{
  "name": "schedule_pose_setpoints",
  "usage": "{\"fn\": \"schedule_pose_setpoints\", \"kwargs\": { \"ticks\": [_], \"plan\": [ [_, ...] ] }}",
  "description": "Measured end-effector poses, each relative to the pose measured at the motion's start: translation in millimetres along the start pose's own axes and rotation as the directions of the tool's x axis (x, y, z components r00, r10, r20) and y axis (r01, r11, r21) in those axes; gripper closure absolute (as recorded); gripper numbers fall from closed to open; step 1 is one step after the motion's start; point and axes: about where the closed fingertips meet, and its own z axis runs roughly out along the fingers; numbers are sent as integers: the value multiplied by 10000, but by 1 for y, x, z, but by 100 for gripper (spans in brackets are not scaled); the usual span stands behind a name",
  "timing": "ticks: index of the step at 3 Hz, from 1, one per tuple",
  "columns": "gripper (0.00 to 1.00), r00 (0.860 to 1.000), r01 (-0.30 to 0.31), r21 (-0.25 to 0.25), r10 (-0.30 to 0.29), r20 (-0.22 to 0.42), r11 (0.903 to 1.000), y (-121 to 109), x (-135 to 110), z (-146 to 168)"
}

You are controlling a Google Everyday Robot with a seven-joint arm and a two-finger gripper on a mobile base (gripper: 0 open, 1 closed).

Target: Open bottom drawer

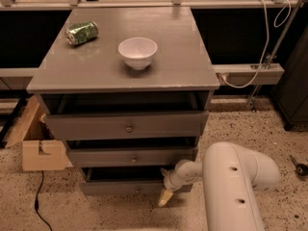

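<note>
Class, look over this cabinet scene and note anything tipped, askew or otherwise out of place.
The green can lies on its side on the cabinet top, left of the upright white bowl. The bottom drawer is ajar, with the tool at its right front.

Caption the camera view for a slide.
Gripper low in front of the slightly open bottom drawer, toward its right side; bowl and green can on the cabinet top.

I see the pincer (pixel 165 196) low by the right end of the bottom drawer (pixel 115 187), whose inside is lost in shadow, while the arm (pixel 236 186) behind it covers that drawer's right corner and runs off the lower edge of my view.
</note>
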Motion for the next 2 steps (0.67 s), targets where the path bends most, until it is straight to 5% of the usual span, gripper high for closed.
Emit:
{"fn": "schedule_pose_setpoints", "kwargs": {
  "ticks": [2],
  "plan": [
    [42, 9943, -375, -773, 296, -1021, 9963, 46, 14, -10]
  ]
}}
